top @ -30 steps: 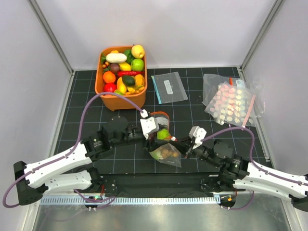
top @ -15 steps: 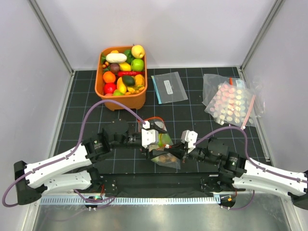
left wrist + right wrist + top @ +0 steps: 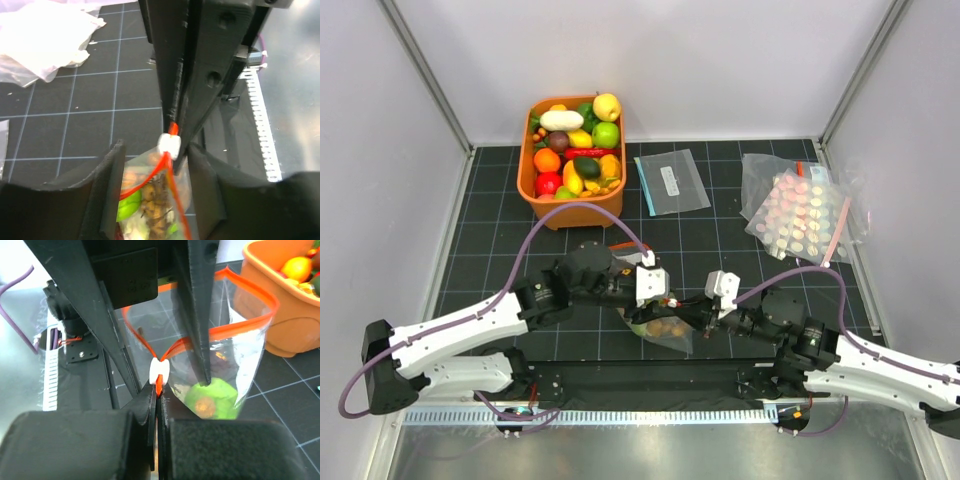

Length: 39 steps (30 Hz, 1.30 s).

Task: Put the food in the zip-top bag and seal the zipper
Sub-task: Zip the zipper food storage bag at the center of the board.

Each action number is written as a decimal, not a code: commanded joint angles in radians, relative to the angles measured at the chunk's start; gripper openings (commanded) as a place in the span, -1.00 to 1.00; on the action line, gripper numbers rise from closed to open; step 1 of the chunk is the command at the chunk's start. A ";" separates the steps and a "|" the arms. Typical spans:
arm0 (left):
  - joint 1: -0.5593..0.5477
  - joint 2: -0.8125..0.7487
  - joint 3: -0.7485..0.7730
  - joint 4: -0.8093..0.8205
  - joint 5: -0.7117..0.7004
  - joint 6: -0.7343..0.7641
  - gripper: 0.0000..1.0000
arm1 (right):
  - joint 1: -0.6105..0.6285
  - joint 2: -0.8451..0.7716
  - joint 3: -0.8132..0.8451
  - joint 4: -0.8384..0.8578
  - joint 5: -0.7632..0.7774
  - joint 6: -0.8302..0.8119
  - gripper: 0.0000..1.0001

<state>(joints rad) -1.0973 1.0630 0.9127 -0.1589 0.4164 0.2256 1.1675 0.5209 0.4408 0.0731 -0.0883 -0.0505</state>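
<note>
Handling the bag (image 3: 665, 332), near the front of the worktop (image 3: 720, 230) between both arms, expect light, limp, slippery film; grip only the stiffer zipper (image 3: 225, 330) strip. The right jaws are clamped on that strip beside the white slider (image 3: 160, 371); the left jaws stand wide, straddling it. Only the wrist views show this; overhead hides it.

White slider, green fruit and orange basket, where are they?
white slider (image 3: 160, 371): right wrist view, middle of the clip.
green fruit (image 3: 212, 399): right wrist view, its round side, inside the bag.
orange basket (image 3: 575, 219): top view, its front wall.
</note>
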 commanded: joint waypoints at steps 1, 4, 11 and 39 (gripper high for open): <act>-0.003 0.000 0.055 -0.022 0.024 0.017 -0.06 | 0.000 -0.035 0.009 0.034 0.021 -0.006 -0.98; -0.003 -0.005 0.061 -0.031 0.016 0.018 -0.26 | 0.000 -0.042 0.004 0.036 0.033 -0.005 -0.98; -0.003 -0.020 0.060 -0.028 0.035 0.009 -0.14 | 0.001 -0.010 0.015 0.031 0.030 -0.009 -0.98; -0.003 0.000 0.074 -0.007 0.036 -0.049 -0.58 | 0.000 0.011 0.021 0.028 0.033 -0.009 -0.98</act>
<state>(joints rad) -1.1004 1.0603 0.9382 -0.1806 0.4496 0.1818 1.1637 0.5308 0.4408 0.0631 -0.0525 -0.0521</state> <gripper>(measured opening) 0.241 0.029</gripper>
